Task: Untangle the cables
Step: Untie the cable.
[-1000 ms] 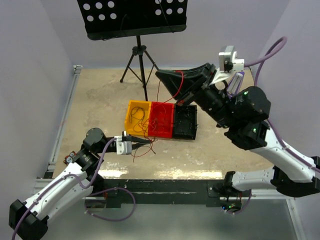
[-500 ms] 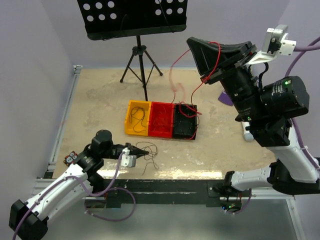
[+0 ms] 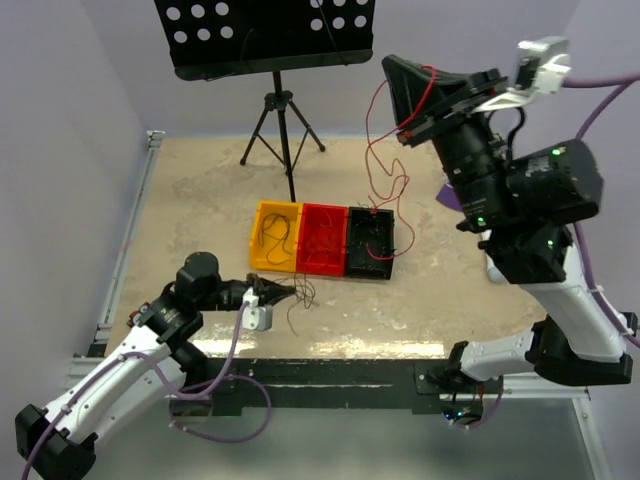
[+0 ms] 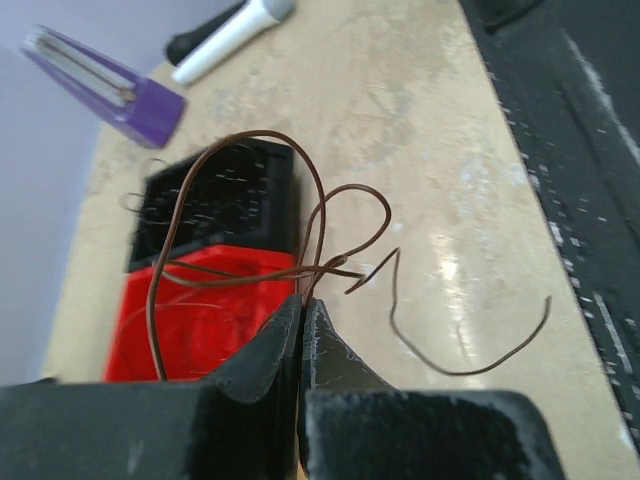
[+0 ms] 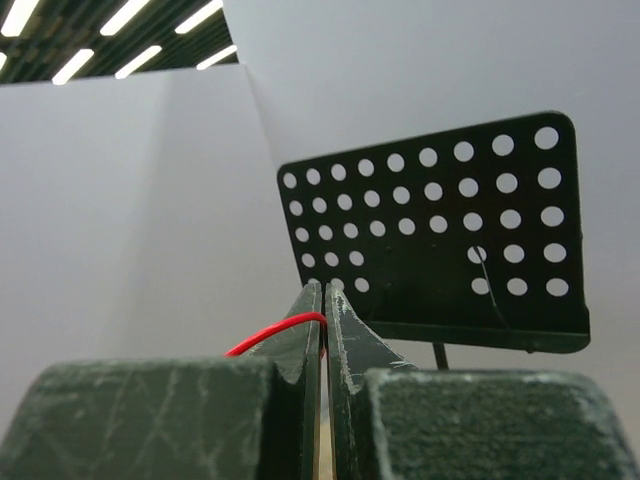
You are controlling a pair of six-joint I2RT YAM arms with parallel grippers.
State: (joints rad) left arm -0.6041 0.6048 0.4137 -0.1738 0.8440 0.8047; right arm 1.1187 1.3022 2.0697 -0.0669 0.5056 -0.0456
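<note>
We look down on the speckled bench, with a black perforated music stand on its tripod at the far side. Mid-bench, three small bins stand touching in a row: the yellow bin, the red bin and the black bin. Our right tool is raised high above them, its jaws pressed together on a red wire that hangs in loose curls down to the black bin. Our left tool sits low just before the red bin, jaws closed on a thin brown wire whose loops rise from the tips and whose tail trails onto the bench. We also see dark wire coiled in the yellow bin.
</note>
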